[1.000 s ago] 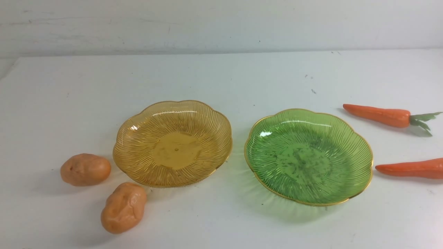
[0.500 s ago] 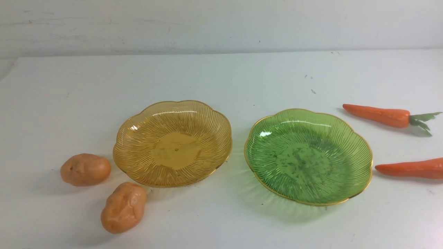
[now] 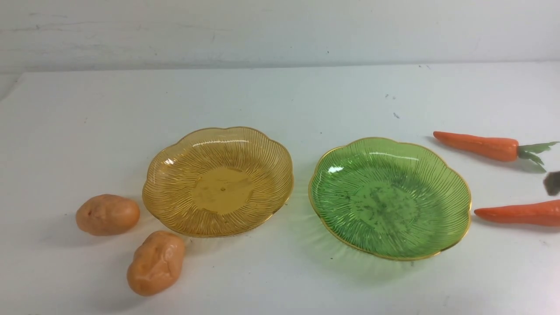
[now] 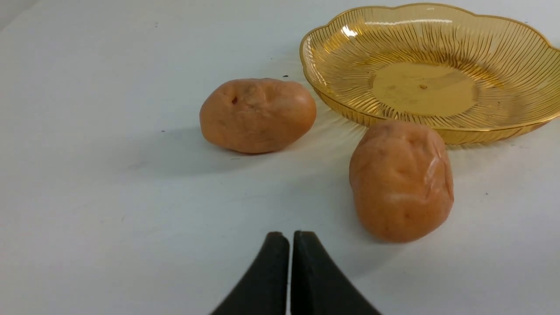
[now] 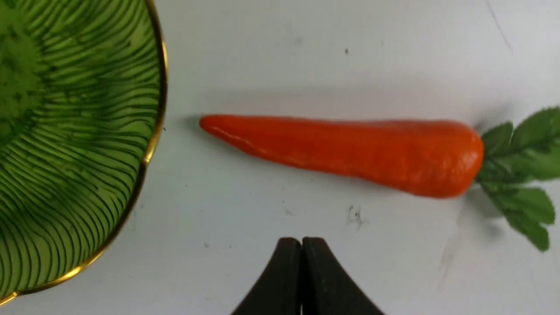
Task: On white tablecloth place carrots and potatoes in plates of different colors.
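Note:
On the white tablecloth [image 3: 280, 96] an empty amber-yellow plate [image 3: 218, 181] stands left of an empty green plate [image 3: 389, 199]. Two potatoes [image 3: 108, 214] [image 3: 156, 262] lie left of the amber plate. Two carrots [image 3: 477, 145] [image 3: 516, 213] lie right of the green plate. My left gripper [image 4: 291, 238] is shut and empty, low over the cloth, short of the potatoes [image 4: 258, 115] [image 4: 401, 179] and the amber plate [image 4: 420, 87]. My right gripper [image 5: 302, 243] is shut and empty beside the near carrot [image 5: 350, 151] and the green plate [image 5: 65, 131]. Its dark tip [image 3: 552, 183] shows at the front view's right edge.
A pale wall [image 3: 280, 30] runs behind the table's far edge. The cloth carries a few small dark specks [image 3: 396, 115]. The near carrot's green leaves [image 5: 520, 170] point away from the green plate.
A dark tip of my right gripper has come into the front view at the right edge, above the near carrot. The plates, potatoes and carrots have not moved.

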`<state>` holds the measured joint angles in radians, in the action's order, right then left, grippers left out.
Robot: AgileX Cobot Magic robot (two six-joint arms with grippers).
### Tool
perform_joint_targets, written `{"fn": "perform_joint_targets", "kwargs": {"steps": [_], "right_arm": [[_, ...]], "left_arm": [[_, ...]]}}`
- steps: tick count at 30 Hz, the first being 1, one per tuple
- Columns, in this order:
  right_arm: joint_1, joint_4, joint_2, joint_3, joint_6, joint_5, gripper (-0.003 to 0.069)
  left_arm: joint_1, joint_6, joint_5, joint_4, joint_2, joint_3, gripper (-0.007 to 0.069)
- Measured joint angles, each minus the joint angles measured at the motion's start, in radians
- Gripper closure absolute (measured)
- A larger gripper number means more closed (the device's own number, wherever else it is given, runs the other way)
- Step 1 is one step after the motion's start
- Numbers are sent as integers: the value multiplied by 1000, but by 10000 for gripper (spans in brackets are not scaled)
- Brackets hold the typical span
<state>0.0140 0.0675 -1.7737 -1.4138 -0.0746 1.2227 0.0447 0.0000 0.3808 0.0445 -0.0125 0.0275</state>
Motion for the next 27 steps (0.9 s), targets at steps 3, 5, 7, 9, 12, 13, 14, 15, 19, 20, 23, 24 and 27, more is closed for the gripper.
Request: {"fn": "perform_joint_targets", "kwargs": {"steps": [3,5,7,9,12,13,14,15,19,20,23,24,27], "right_arm": [[68,126,-38,-11,-64,2,648],[89,194,-60,-11,-91,2,625],[107,245,-86,-11,-106,2,585],[115,265,-122,-12,-121,2,511],[119,307,-194,-13,-179,0,349],[120,324,-213,-13,-196,-3,305],[120,345,-230,-14,-211,-4,265],[120,365,-247,-17,-222,-4,229],[120,440,-314,-20,-267,-9,130],[120,452,-325,-20,-277,-11,123],[120,479,-354,-25,-307,-4,117],[120,486,-362,-29,-315,-2,117],[121,497,-371,-33,-329,9,127]], "left_arm": [[0,0,0,0,0,0,624],[0,0,0,0,0,0,624],[0,0,0,0,0,0,624],[0,0,0,0,0,0,624],[0,0,0,0,0,0,624],[0,0,0,0,0,0,624],[0,0,0,0,0,0,624],[0,0,0,0,0,0,624],[0,0,0,0,0,0,624],[0,0,0,0,0,0,624],[0,0,0,0,0,0,624],[0,0,0,0,0,0,624],[0,0,0,0,0,0,624]]}}
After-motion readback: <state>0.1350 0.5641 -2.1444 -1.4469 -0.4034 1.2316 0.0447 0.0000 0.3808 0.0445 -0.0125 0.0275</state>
